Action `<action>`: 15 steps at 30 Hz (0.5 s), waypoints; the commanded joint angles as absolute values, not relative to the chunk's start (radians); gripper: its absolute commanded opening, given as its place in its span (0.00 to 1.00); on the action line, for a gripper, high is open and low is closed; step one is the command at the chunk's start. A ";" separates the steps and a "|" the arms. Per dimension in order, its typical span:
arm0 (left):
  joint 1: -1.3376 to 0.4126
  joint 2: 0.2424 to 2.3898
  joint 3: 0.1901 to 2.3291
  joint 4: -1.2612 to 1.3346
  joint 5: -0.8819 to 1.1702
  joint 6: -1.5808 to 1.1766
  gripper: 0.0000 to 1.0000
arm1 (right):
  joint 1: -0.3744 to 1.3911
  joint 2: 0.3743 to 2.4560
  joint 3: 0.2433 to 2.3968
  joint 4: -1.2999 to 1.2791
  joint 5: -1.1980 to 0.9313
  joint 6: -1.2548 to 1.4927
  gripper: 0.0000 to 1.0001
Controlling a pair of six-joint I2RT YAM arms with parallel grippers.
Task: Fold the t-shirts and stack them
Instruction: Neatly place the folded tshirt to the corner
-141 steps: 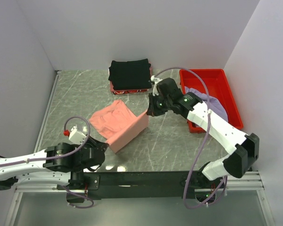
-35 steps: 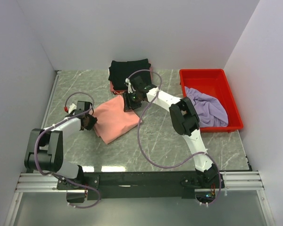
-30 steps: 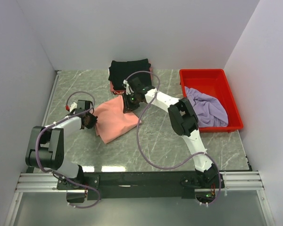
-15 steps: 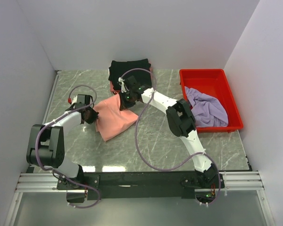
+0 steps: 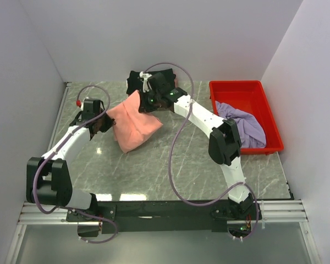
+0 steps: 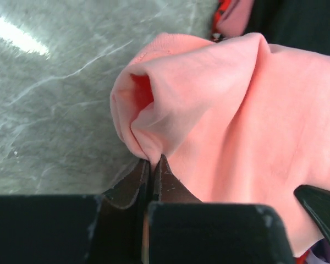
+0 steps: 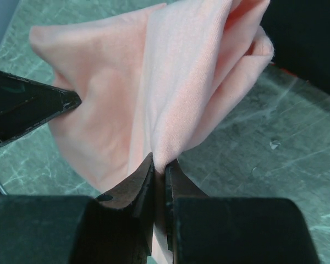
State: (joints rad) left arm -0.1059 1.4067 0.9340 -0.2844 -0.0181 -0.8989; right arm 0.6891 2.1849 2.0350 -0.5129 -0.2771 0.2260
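Note:
The folded salmon-pink t-shirt hangs lifted between both grippers over the table's middle-left. My left gripper is shut on its left edge. My right gripper is shut on its far right edge. The black t-shirt, in a neat fold, lies at the back behind my right gripper, partly hidden by it, and shows in the right wrist view. The lavender-purple t-shirt lies crumpled in the red tray.
The red tray stands at the back right against the right wall. White walls close off the left, back and right. A reddish-pink edge peeks out under the black fold. The marble tabletop spreads in front.
Both grippers have risen and moved toward the back with the salmon-pink t-shirt, lifting it off the table toward the black fold. The left arm has stretched further out.

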 commanded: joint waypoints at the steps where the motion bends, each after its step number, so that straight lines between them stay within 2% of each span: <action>1: -0.107 1.384 1.028 -0.282 0.014 -0.864 0.01 | 0.680 2.129 2.089 -0.508 -0.239 0.209 0.00; 6: -0.107 1.413 1.129 -0.275 0.031 -0.828 0.01 | 0.647 2.128 2.140 -0.514 -0.218 0.213 0.00; 15: -0.109 1.618 1.434 -0.293 0.086 -0.766 0.01 | 0.563 2.144 2.192 -0.424 -0.229 0.258 0.00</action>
State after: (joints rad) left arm -0.1059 1.5692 1.3235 -0.3164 0.0479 -0.8158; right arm 0.5900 2.1738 2.1441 -0.5037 -0.2295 0.2394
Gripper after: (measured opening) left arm 0.032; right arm 0.129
